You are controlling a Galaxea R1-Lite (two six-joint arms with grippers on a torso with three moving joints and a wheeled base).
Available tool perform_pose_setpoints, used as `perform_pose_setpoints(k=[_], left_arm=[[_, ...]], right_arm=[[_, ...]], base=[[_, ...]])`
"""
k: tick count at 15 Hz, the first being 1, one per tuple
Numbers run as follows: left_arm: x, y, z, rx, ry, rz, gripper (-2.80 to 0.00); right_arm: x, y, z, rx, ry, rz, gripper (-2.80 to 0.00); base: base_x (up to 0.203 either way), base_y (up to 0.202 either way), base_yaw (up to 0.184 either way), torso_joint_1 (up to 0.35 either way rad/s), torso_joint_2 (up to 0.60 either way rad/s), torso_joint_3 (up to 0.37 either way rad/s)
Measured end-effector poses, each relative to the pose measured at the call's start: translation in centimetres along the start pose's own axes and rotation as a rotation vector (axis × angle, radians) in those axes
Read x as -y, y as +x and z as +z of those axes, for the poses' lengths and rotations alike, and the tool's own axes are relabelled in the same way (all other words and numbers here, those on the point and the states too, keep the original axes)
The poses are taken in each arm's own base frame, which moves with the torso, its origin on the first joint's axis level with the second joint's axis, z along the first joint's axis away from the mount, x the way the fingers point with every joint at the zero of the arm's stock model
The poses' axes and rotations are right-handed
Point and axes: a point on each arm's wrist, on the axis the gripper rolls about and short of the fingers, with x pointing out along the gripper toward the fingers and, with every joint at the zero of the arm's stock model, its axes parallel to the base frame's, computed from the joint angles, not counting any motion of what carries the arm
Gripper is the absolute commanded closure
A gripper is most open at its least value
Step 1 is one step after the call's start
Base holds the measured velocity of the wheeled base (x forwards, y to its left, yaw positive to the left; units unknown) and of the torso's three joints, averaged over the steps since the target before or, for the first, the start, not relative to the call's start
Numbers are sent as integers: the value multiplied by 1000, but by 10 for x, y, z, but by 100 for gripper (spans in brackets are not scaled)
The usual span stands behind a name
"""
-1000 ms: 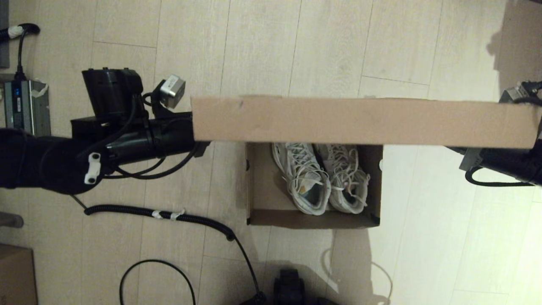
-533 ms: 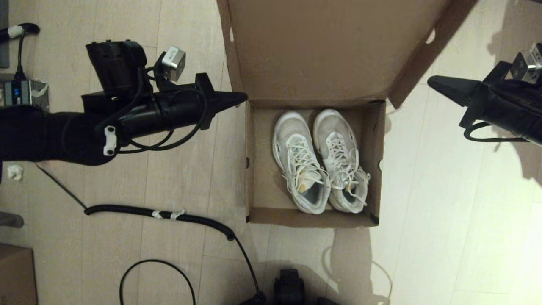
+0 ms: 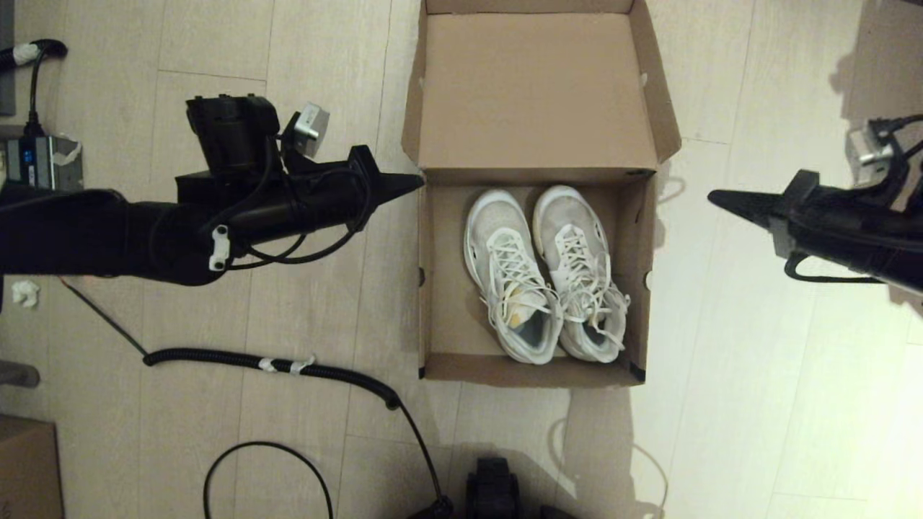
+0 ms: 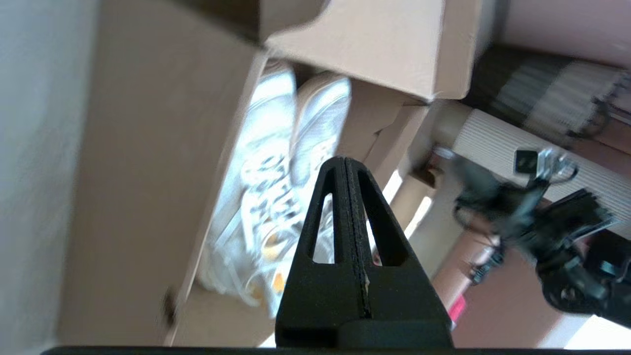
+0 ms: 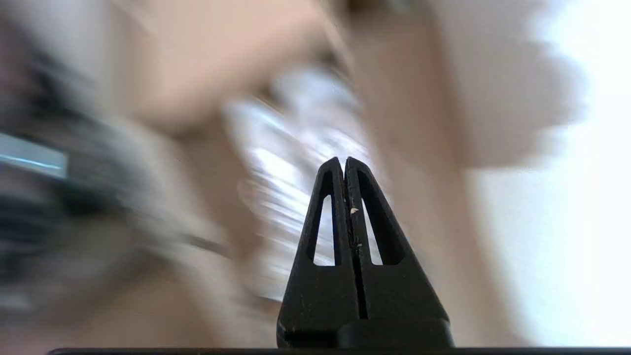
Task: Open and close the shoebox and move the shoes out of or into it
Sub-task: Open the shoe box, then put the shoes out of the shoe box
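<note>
The brown cardboard shoebox (image 3: 447, 317) stands open on the floor, its hinged lid (image 3: 537, 90) folded back and lying flat beyond it. Two white lace-up sneakers (image 3: 544, 274) lie side by side inside, toes toward the lid; they also show in the left wrist view as sneakers (image 4: 276, 162). My left gripper (image 3: 414, 180) is shut and empty, its tip at the box's far left corner. My right gripper (image 3: 714, 197) is shut and empty, hanging in the air to the right of the box, apart from it. In the wrist views the left gripper (image 4: 344, 160) and right gripper (image 5: 343, 160) have their jaws pressed together.
A coiled black cable (image 3: 288, 367) and a black loop (image 3: 267, 468) lie on the wooden floor to the left of the box. A smaller brown box (image 3: 25, 468) sits at the near left corner. A grey device (image 3: 43, 180) stands far left.
The lid swung from upright across the box to fully folded back flat. Both grippers came off the lid; the right one dropped lower and the left shifted slightly right.
</note>
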Motion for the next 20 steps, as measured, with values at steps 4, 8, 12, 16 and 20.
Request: perform_pose_setpoints(k=[4, 8, 12, 16, 20], left_arm=[[6, -31, -17, 16, 138, 127, 0], [11, -62, -37, 16, 309, 270, 0], [14, -77, -41, 25, 310, 295, 0], [19, -84, -39, 51, 321, 283, 0], [19, -93, -38, 64, 322, 297, 0]], right_arm=[[-33, 28, -64, -138, -365, -124, 0], [-74, 26, -111, -335, -509, -109, -280], [-81, 26, -137, -398, -588, -115, -280], [-78, 47, -161, -349, -678, -178, -280], [-69, 67, -189, -324, -727, -228, -280]], base=[[0, 0, 0, 0, 0, 0], [0, 0, 0, 0, 0, 0], [0, 0, 0, 0, 0, 0], [0, 0, 0, 0, 0, 0], [0, 0, 0, 0, 0, 0]])
